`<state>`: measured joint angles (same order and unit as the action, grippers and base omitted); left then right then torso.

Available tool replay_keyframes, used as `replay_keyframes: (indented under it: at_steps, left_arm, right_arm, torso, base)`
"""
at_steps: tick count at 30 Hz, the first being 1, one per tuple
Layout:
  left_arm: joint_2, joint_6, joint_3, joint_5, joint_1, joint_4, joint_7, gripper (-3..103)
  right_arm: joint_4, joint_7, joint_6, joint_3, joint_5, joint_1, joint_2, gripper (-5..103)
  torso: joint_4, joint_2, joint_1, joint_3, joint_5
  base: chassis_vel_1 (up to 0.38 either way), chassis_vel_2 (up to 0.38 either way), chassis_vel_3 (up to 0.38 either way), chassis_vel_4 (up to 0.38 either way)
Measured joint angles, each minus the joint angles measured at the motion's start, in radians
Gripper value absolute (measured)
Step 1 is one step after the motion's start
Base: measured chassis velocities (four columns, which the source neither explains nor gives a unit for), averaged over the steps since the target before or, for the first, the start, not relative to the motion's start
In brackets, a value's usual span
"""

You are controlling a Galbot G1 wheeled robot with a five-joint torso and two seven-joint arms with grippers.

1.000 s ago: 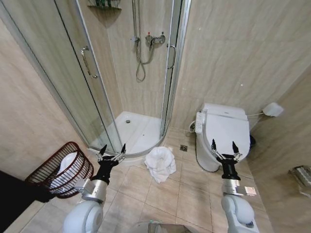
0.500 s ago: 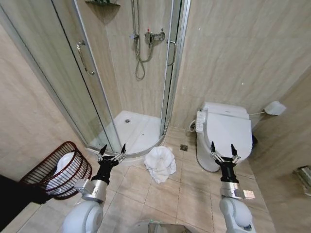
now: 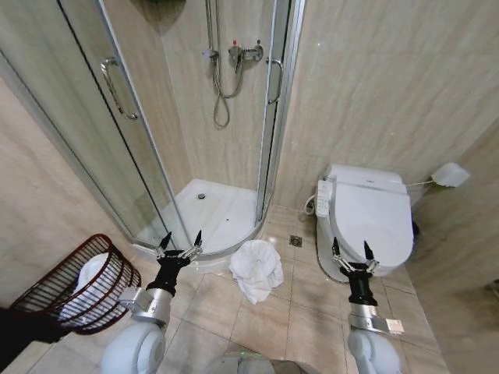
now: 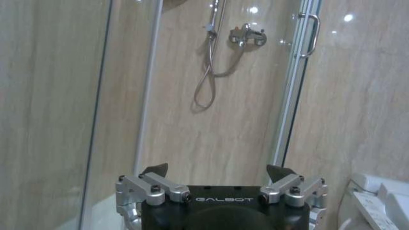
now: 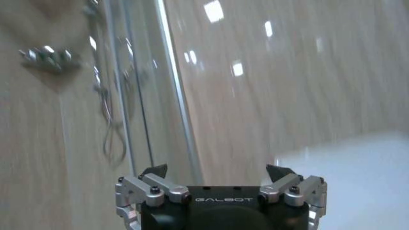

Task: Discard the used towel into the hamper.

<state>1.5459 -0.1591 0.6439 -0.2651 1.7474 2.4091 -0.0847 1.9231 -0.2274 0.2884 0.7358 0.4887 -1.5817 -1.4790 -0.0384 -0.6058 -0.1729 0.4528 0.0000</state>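
A crumpled white towel [image 3: 256, 269] lies on the tiled floor just outside the shower, between my two arms. The hamper [image 3: 47, 294], a dark reddish-brown openwork basket, stands at the lower left against the wall with something white inside it. My left gripper [image 3: 180, 241] is held level and open, left of the towel and right of the hamper, holding nothing. My right gripper [image 3: 349, 252] is also about level and open, in front of the toilet. In the wrist views the left gripper [image 4: 218, 171] and the right gripper [image 5: 217, 171] both have their fingers spread with nothing between them.
A glass shower cabin [image 3: 204, 209] with a curved door fills the back left. A white toilet [image 3: 366, 214] stands at the right against the wall. A floor drain [image 3: 295, 241] lies between shower and toilet. Beige walls close in on both sides.
The whole picture has shifted: the camera has moved, so the hamper sits lower and farther left and the toilet a bit right. Both grippers stay raised and open; the towel lies still.
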Motion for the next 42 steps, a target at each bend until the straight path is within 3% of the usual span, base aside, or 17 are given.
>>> replay_keyframes:
  at_steps: [2,6,14,19,29,42]
  left_arm:
    - [0.000,0.000,0.000,0.000,0.000,0.000,0.000,100]
    - [0.000,0.000,0.000,0.000,0.000,0.000,0.000,100]
    - [0.000,0.000,0.000,0.000,0.000,0.000,0.000,100]
    - [0.000,0.000,0.000,0.000,0.000,0.000,0.000,100]
    - [0.000,0.000,0.000,0.000,0.000,0.000,0.000,100]
    - [0.000,0.000,0.000,0.000,0.000,0.000,0.000,100]
  right_arm:
    - [0.002,0.045,-0.111,-0.027,0.049,0.027,0.020,100]
    - [-0.007,0.114,-0.190,-0.074,0.090,0.057,0.040,100]
    - [-0.061,0.241,-0.247,-0.152,-0.060,0.073,0.051,100]
    - [-0.097,0.269,-0.217,-0.195,-0.100,0.085,0.051,100]
    - [-0.139,0.236,-0.132,-0.235,-0.158,0.099,0.054,100]
    - [-0.188,0.218,-0.091,-0.244,-0.138,0.098,0.049,100]
  torso:
    - [-0.0001,0.010,0.005,-0.006,-0.0002]
    - [-0.0003,0.026,0.011,-0.015,0.0001]
    - [-0.0002,0.059,0.024,-0.033,0.0000]
    - [-0.0002,0.078,0.032,-0.046,0.0000]
    - [-0.0002,0.123,0.049,-0.073,0.0000]
    - [-0.0002,0.169,0.068,-0.101,0.0000]
  base:
    - [0.000,0.000,0.000,0.000]
    - [0.000,0.000,0.000,0.000]
    - [0.000,0.000,0.000,0.000]
    - [0.000,0.000,0.000,0.000]
    - [0.000,0.000,0.000,0.000]
    - [0.000,0.000,0.000,0.000]
